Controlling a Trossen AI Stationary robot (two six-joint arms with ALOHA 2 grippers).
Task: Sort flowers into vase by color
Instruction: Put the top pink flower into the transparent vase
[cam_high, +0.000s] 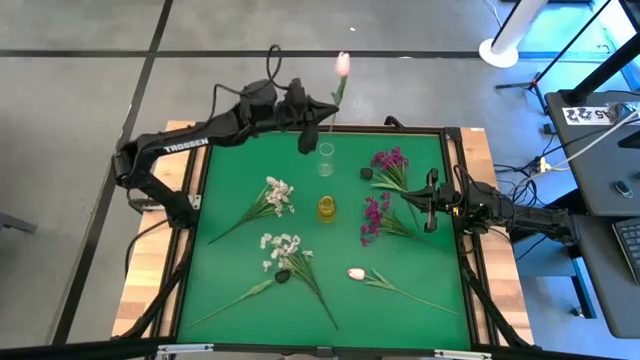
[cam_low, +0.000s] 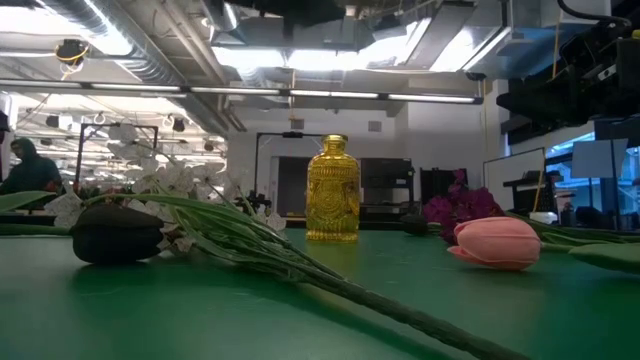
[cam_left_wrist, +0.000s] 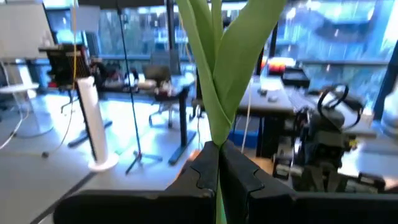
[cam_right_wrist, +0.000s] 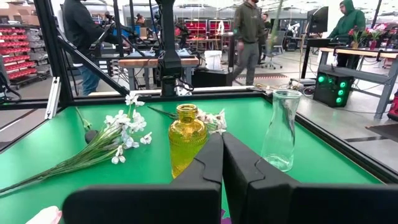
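Flowers (cam_high: 283, 252) lie scattered on green table (cam_high: 230, 270); left fingers (cam_left_wrist: 219, 163) clamp a tulip stem (cam_left_wrist: 217, 81), right fingers (cam_right_wrist: 222, 163) clenched.

Your worktop (cam_high: 230, 290) is a green mat in a dark frame. On it you have a clear vase (cam_high: 326, 159) and a yellow vase (cam_high: 327, 208) standing mid-mat, two white sprays (cam_high: 275, 195) to the left, two magenta clusters (cam_high: 388, 162) to the right, and a pink tulip (cam_high: 357, 273) lying near the front.

Robotics lab: exposed ceiling ducts (cam_low: 150, 40), workbenches (cam_right_wrist: 158, 61), red parts bins (cam_right_wrist: 22, 53), people (cam_right_wrist: 249, 28) walking.
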